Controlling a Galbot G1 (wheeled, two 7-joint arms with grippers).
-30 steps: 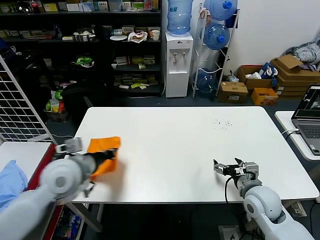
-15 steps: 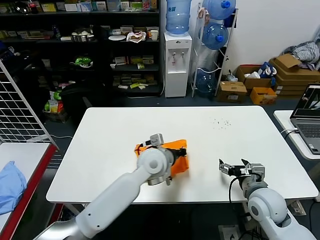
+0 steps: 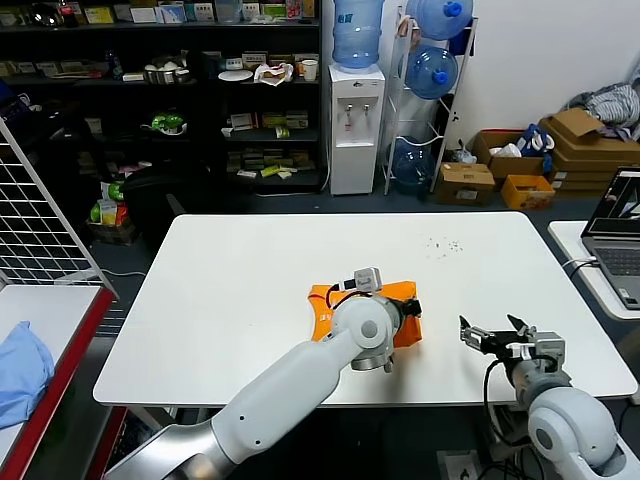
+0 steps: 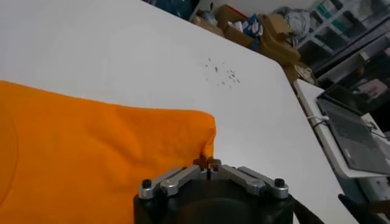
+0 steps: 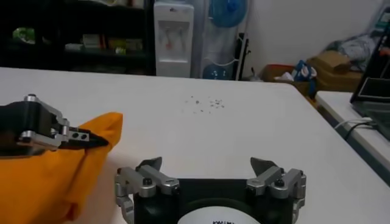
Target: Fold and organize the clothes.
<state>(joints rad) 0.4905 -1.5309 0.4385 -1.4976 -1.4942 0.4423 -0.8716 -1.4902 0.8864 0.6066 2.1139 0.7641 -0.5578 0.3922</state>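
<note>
One orange T-shirt (image 3: 405,322) lies on one white table (image 3: 260,290). Two claws are in view: the left claw (image 4: 208,163) and the right claw (image 3: 497,338). Behind the table stands one white water dispenser (image 3: 357,128), and four blue water jugs (image 3: 432,72) can be counted around it. One laptop (image 3: 618,238) sits at the right edge, and one light blue cloth (image 3: 20,370) lies at the left.

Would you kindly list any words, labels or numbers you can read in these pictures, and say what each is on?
None can be read with confidence.
Right gripper: dark print on the white part below it, cut off by the picture's edge, unreadable.
Orange T-shirt: no lettering showing.
Boxes and packets on the shelves: labels too small.
Water cooler: no readable mark.
Laptop: screen too small.
</note>
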